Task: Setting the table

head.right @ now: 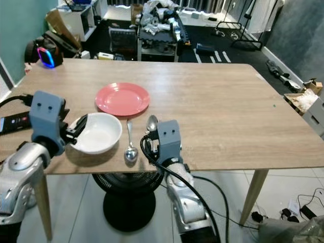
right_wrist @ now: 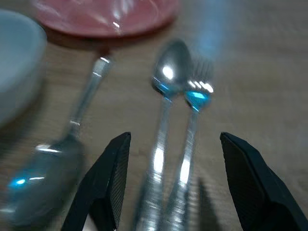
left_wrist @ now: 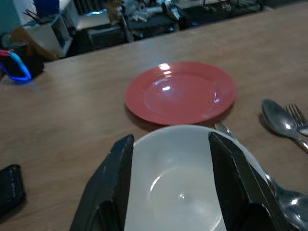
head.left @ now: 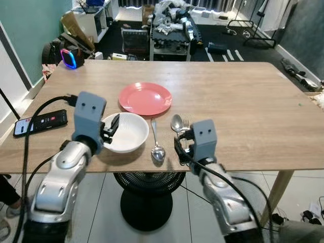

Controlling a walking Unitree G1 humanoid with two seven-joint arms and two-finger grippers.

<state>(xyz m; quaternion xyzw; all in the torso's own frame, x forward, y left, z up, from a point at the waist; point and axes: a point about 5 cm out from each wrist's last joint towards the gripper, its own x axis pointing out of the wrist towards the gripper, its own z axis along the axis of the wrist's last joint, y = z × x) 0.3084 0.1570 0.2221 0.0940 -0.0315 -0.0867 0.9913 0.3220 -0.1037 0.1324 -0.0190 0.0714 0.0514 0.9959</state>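
Five pieces lie bunched on the table (head.left: pixel 243 96), unarranged: plate (head.left: pixel 145 97), bowl (head.left: pixel 126 132) under the left gripper's (head.left: pixel 112 126) parted jaws, spoon (head.left: pixel 156 144), second spoon (right_wrist: pixel 163 110) and fork (right_wrist: pixel 192 120) between the right gripper's (right_wrist: pixel 168 178) parted jaws.

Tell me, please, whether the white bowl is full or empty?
Empty: the left wrist view shows the white bowl with a bare, glossy bottom.

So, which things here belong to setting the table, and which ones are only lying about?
For the job:
- red plate
- white bowl, open left pincer over it
- spoon beside the bowl
- second spoon and fork, between the open right pincer's fingers

Lying about:
- phone at the table edge
- clutter on the floor beyond
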